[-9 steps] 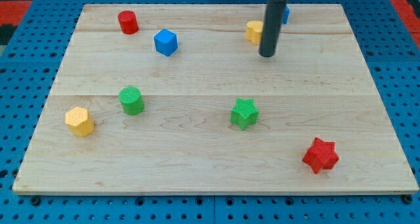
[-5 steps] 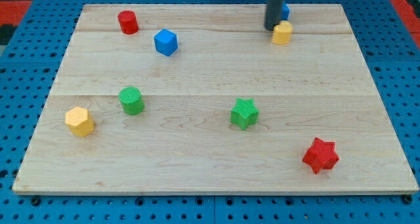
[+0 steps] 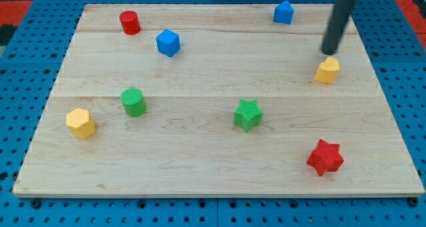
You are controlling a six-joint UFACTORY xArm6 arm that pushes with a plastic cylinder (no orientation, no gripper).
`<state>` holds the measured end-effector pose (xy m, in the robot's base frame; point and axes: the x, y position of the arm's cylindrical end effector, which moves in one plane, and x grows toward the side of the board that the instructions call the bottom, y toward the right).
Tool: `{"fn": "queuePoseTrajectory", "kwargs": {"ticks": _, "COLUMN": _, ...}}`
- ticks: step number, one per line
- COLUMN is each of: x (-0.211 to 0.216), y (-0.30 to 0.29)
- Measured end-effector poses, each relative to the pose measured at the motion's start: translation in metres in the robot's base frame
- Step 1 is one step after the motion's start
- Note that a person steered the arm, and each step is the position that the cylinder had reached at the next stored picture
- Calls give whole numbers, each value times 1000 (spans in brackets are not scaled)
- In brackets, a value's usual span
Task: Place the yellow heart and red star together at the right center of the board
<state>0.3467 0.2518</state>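
Observation:
The yellow heart lies at the view's right, a little above mid-height of the wooden board. My tip is just above it in the view, touching or almost touching its upper edge. The red star lies near the board's bottom right corner, well below the heart.
A blue block sits at the top right, a blue cube and a red cylinder at the top left. A green cylinder and a yellow hexagonal block are at the left. A green star is near the middle.
My tip moved right and down the view, pushing the yellow heart from the top of the board to the right side. The blue block behind the rod now shows fully.

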Motion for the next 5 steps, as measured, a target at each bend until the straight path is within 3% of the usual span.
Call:
{"fn": "queuePoseTrajectory", "kwargs": {"ticks": 1, "x": 121, "y": 67}}
{"fn": "queuePoseTrajectory", "kwargs": {"ticks": 2, "x": 242, "y": 40}}
{"fn": "queuePoseTrajectory", "kwargs": {"ticks": 3, "x": 271, "y": -17}}
{"fn": "queuePoseTrajectory", "kwargs": {"ticks": 5, "x": 246, "y": -95}}
